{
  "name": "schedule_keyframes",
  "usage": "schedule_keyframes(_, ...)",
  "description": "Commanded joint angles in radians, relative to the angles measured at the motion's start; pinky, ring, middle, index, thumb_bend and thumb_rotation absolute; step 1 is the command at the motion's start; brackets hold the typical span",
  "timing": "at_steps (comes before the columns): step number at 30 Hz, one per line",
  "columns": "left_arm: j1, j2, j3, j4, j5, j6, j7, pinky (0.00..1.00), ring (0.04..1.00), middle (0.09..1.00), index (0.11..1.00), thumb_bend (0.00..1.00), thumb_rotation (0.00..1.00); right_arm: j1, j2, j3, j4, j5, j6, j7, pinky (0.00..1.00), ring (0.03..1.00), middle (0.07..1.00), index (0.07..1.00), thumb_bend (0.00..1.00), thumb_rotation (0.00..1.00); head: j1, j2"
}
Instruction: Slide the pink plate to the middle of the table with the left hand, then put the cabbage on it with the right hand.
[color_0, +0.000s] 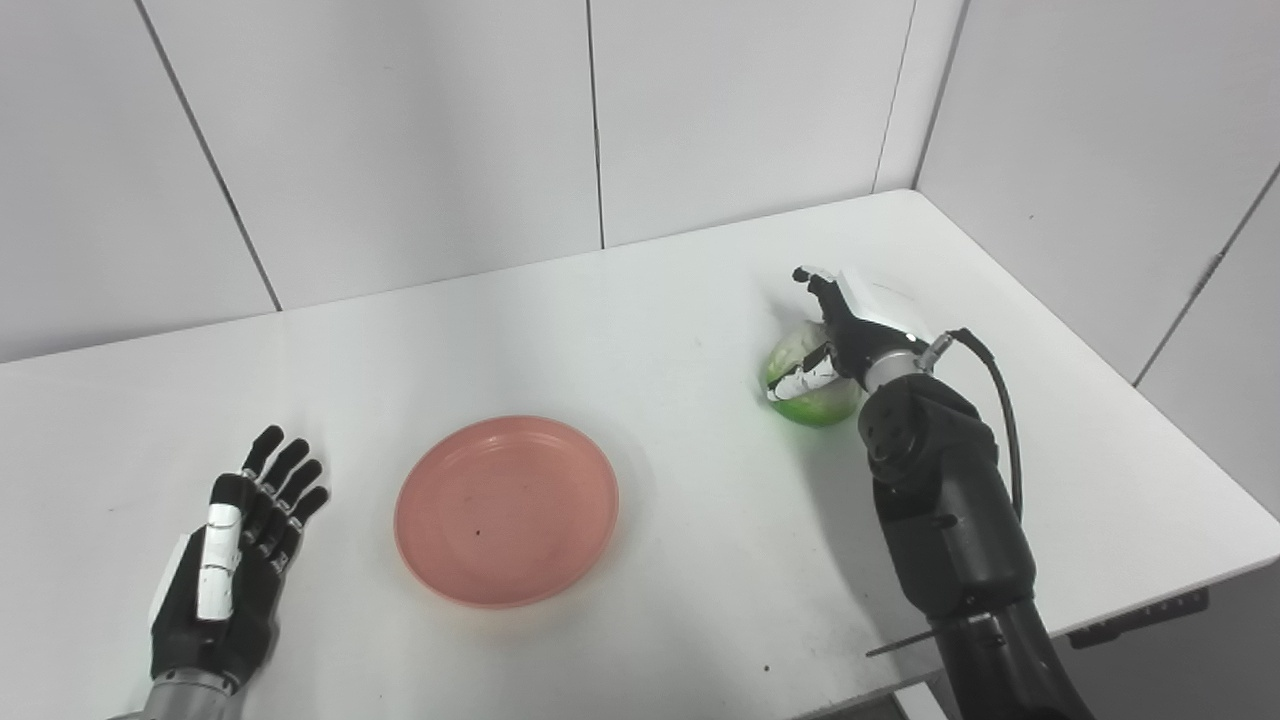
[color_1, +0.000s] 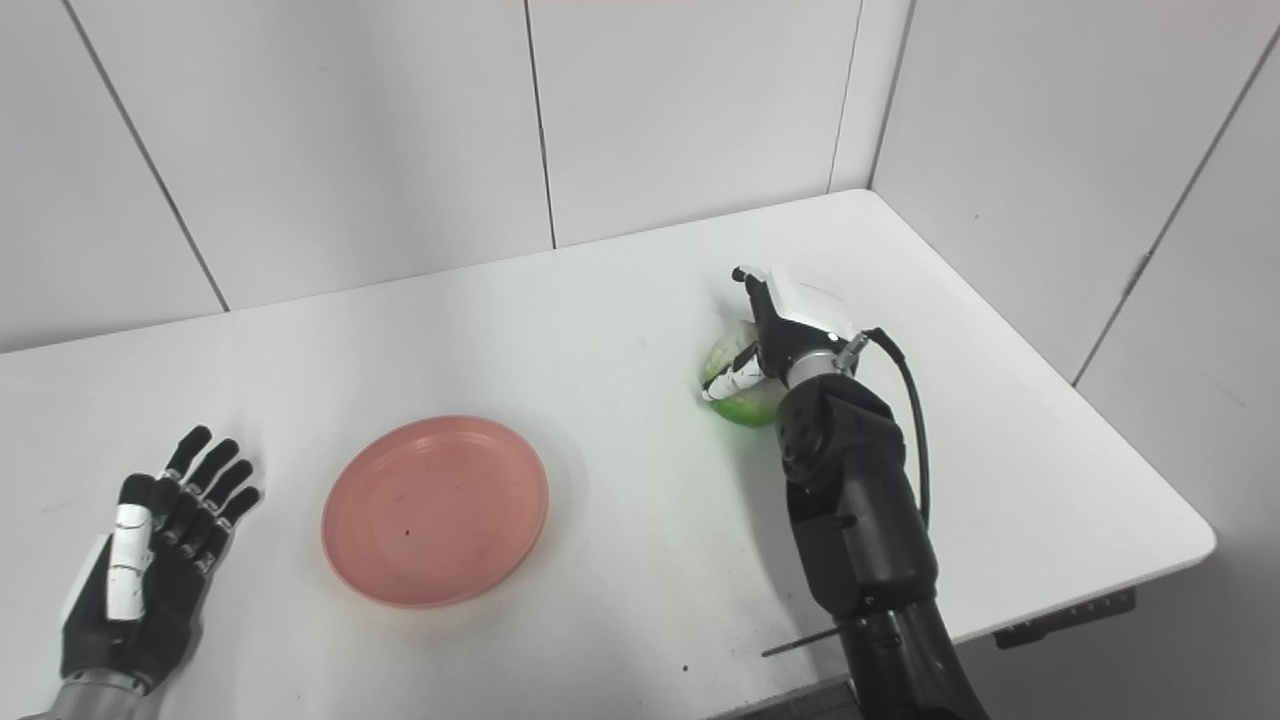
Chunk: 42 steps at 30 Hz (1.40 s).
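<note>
Round pink plastic plate (color_0: 506, 510) sitting mid-table; left hand (color_0: 235, 560) resting open. Right hand (color_0: 835, 340) opening fingers around green cabbage (color_0: 812, 400); next: lifting, carrying plateward.

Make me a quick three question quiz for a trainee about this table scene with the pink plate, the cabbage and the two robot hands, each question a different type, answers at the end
1. True or false: the cabbage lies on the pink plate.
2. Multiple choice: which hand is at the cabbage? A) left hand B) right hand C) neither
3. Fill in the blank: the left hand is open, resting on the white table to the ____ of the plate in the picture.

Key
1. False: the cabbage sits on the table, apart from the plate, toward the right side.
2. B: the right hand is over the cabbage with its fingers around it; how firm the grasp is cannot be told.
3. left
</note>
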Motion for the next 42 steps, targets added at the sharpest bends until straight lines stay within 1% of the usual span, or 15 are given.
schedule_keyframes(1,-0.041,0.016,0.004,-0.024,-0.013,-0.007,-0.013,0.94,0.944,0.948,0.94,0.75,0.87,-0.044,-0.018,0.006,-0.023,-0.037,-0.004,0.03,0.73,0.851,0.93,0.88,0.95,0.14,0.001,0.0)
schedule_keyframes(6,-0.04,0.012,0.007,-0.033,-0.014,0.004,-0.008,0.93,0.935,0.941,0.935,0.74,0.87,-0.052,-0.027,0.016,-0.036,-0.071,-0.004,0.121,0.8,0.899,0.964,0.868,0.98,0.21,0.004,0.006)
schedule_keyframes(8,-0.04,0.012,0.006,-0.037,-0.013,0.009,-0.007,0.93,0.936,0.942,0.935,0.74,0.87,-0.058,-0.028,0.017,-0.042,-0.093,-0.004,0.161,0.78,0.89,0.959,0.859,0.99,0.21,0.003,0.004)
schedule_keyframes(10,-0.039,0.013,0.005,-0.038,-0.013,0.008,-0.01,0.93,0.941,0.946,0.938,0.74,0.87,-0.059,-0.024,0.015,-0.048,-0.105,-0.004,0.185,0.68,0.862,0.955,0.847,0.99,0.19,0.004,0.003)
schedule_keyframes(13,-0.038,0.012,0.006,-0.038,-0.013,0.007,-0.01,0.94,0.944,0.949,0.94,0.75,0.87,-0.059,-0.02,0.009,-0.048,-0.106,-0.004,0.203,0.61,0.831,0.948,0.835,0.98,0.15,0.004,0.003)
schedule_keyframes(17,-0.038,0.01,0.007,-0.037,-0.013,0.008,-0.007,0.93,0.938,0.941,0.933,0.75,0.86,-0.057,-0.026,0.016,-0.048,-0.116,-0.004,0.222,0.61,0.783,0.896,0.807,0.94,0.13,0.008,-0.001)
schedule_keyframes(21,-0.041,0.01,0.005,-0.024,-0.01,-0.003,-0.012,0.93,0.94,0.943,0.933,0.76,0.86,-0.056,-0.031,0.03,-0.043,-0.144,-0.004,0.24,0.63,0.777,0.857,0.756,0.89,0.13,0.005,-0.025)
schedule_keyframes(22,-0.04,0.009,0.006,-0.019,-0.011,-0.004,-0.011,0.93,0.941,0.944,0.934,0.76,0.86,-0.053,-0.033,0.035,-0.04,-0.137,-0.004,0.233,0.63,0.776,0.852,0.751,0.89,0.12,0.01,-0.049)
schedule_keyframes(24,-0.037,0.004,0.007,-0.014,-0.01,-0.004,-0.006,0.93,0.94,0.941,0.933,0.76,0.86,-0.046,-0.036,0.041,-0.033,-0.121,-0.004,0.209,0.57,0.722,0.803,0.71,0.84,0.08,0.016,-0.056)
schedule_keyframes(25,-0.035,0.001,0.01,-0.016,-0.019,0.006,-0.005,0.93,0.935,0.936,0.929,0.76,0.85,-0.04,-0.024,0.03,-0.031,-0.113,-0.004,0.183,0.45,0.59,0.692,0.689,0.8,0.04,0.019,-0.057)
schedule_keyframes(26,-0.032,-0.003,0.015,-0.025,-0.044,0.038,-0.006,0.93,0.938,0.936,0.926,0.76,0.85,-0.034,-0.004,0.007,-0.035,-0.102,-0.004,0.159,0.29,0.384,0.562,0.573,0.64,0.02,0.021,-0.055)
schedule_keyframes(27,-0.03,-0.006,0.021,-0.034,-0.069,0.07,-0.006,0.94,0.941,0.938,0.924,0.76,0.84,-0.028,0.009,-0.006,-0.041,-0.091,-0.004,0.138,0.19,0.278,0.5,0.517,0.56,0.01,0.022,-0.054)
schedule_keyframes(31,-0.021,-0.01,0.022,-0.061,-0.106,0.111,-0.011,0.95,0.949,0.95,0.926,0.76,0.85,-0.017,0.016,-0.014,-0.053,-0.052,-0.004,0.08,0.18,0.275,0.476,0.49,0.53,0.0,0.035,-0.048)
schedule_keyframes(33,-0.018,-0.011,0.017,-0.072,-0.099,0.107,-0.008,0.95,0.947,0.95,0.927,0.75,0.85,-0.015,0.012,-0.011,-0.055,-0.036,-0.004,0.045,0.14,0.23,0.471,0.485,0.53,0.0,0.049,-0.049)
schedule_keyframes(42,-0.008,-0.026,0.002,-0.118,-0.064,0.11,0.017,0.94,0.941,0.944,0.929,0.74,0.85,-0.009,0.007,-0.022,-0.099,0.042,-0.004,-0.013,0.13,0.213,0.47,0.483,0.53,0.0,0.094,-0.03)
